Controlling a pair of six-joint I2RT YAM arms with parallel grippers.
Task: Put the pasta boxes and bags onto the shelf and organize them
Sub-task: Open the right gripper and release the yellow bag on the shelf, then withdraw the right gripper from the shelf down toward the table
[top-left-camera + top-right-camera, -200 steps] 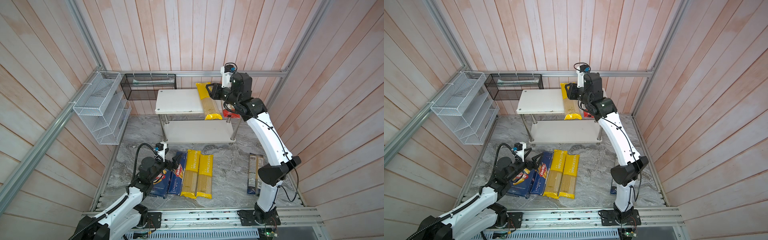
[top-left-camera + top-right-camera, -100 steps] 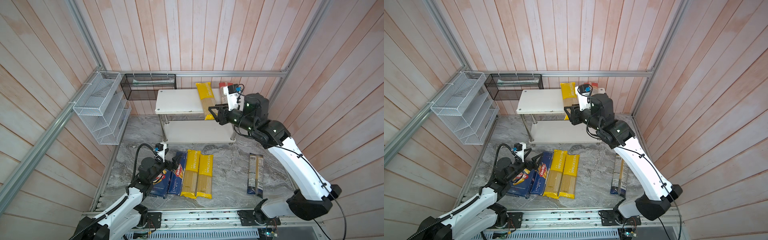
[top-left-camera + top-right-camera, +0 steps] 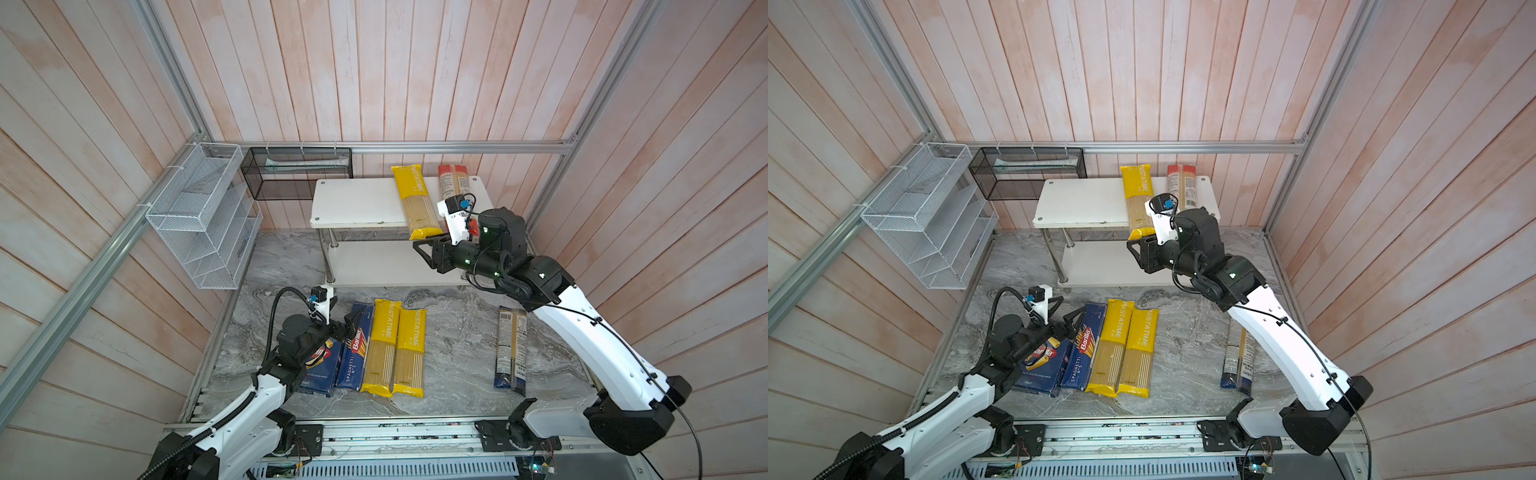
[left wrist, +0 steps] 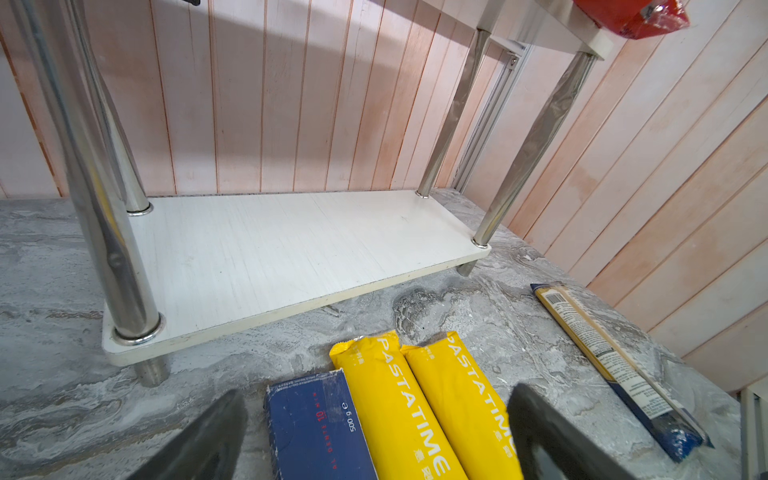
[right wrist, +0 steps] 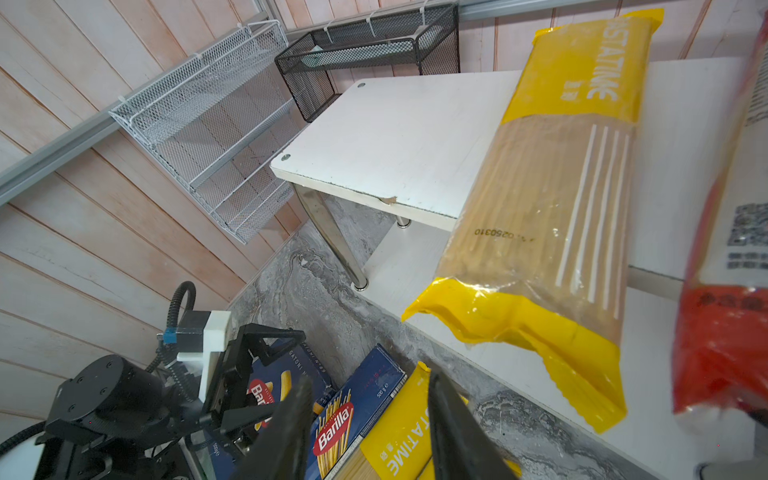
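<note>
A yellow plastic bag and a red-ended clear bag were laid on the white two-tier shelf. The left gripper and right gripper were spread. A dark-blue-ended bag was missed by the right wrist view.

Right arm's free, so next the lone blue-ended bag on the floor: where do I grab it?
Grip the blue-ended bag across its narrow width near mid-length, coming straight down. It lies flat and alone, with bare floor along both long sides; a middle grip should keep it balanced.

The left arm reaches low toward two o'clock, the left gripper spread wide. The right arm arches toward ten o'clock, the right gripper partly parted, holding nothing.
</note>
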